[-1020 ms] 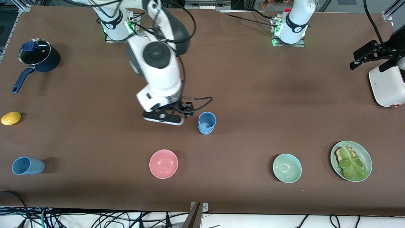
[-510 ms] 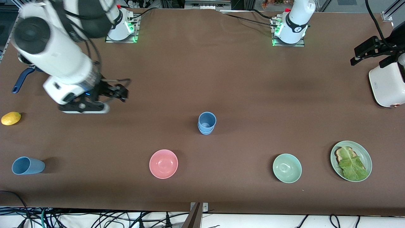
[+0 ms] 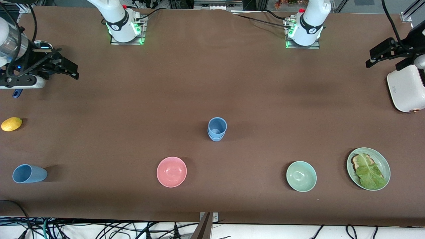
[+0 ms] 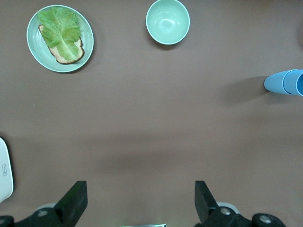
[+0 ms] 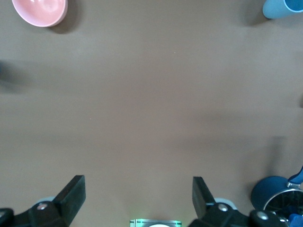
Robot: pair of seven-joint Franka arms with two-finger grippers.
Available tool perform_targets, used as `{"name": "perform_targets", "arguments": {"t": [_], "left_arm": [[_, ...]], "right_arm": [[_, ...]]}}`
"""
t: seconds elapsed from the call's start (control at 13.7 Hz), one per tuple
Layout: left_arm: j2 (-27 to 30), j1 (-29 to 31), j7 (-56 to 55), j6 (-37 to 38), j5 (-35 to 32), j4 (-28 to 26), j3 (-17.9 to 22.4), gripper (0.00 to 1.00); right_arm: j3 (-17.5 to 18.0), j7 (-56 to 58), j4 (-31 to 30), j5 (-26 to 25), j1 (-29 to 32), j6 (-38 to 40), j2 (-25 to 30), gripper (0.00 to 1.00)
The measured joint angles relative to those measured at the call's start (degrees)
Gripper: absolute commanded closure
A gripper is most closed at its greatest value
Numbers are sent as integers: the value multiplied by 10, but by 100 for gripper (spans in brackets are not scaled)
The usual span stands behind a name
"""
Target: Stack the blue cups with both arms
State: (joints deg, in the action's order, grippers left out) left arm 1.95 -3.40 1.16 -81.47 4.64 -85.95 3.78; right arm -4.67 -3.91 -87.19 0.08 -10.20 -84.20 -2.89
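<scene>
Stacked cups (image 3: pixel 217 129): two light-blue, handle-less, slightly tapered tumblers, one nested in the other, upright at mid-tabletop, well apart from both hands.
Lone cup (image 3: pixel 29 173): same matte light blue, standing upright at the right arm's end, nearer the front camera than the right hand.
Count: three blue cups in all; two bowls, one pink bowl (image 3: pixel 171 171) and one mint bowl (image 3: pixel 301 176); one plate (image 3: pixel 385 166) carrying toast under a lettuce leaf; one lemon (image 3: pixel 11 123); one white appliance (image 3: pixel 406 88).
Right hand (image 3: pixel 68 69): fingers spread wide, holding nothing, up in the air over the tabletop's edge at its own end, just beside the dark-blue pot (image 5: pixel 277 195).
Left hand (image 3: pixel 377 56): fingers wide apart, empty, over the tabletop beside the white appliance (this arm waits).
Left wrist view: shows the stack side-on, so both cup rims are plain, plus the plate and mint bowl.
Right wrist view: shows the pot body, which the front view mostly hides under the hand; also the pink bowl and lone cup.
</scene>
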Motion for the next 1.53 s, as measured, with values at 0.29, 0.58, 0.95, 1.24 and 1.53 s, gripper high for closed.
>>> {"name": "perform_targets", "arguments": {"t": [0.29, 0.58, 0.95, 1.24, 1.53], "left_arm": [[0, -1, 0, 0, 0, 0, -1, 0], [-1, -1, 0, 0, 0, 0, -1, 0], [-4, -1, 0, 0, 0, 0, -1, 0], [-4, -1, 0, -1, 0, 0, -1, 0], [-4, -1, 0, -1, 0, 0, -1, 0]], "right_arm": [[-1, 2, -12, 0, 14, 0, 1, 0], [-1, 2, -12, 1, 20, 4, 1, 0], [-1, 2, 1, 2, 20, 4, 1, 0], [-1, 4, 11, 2, 20, 5, 2, 0], [1, 5, 11, 2, 19, 5, 2, 0]]}}
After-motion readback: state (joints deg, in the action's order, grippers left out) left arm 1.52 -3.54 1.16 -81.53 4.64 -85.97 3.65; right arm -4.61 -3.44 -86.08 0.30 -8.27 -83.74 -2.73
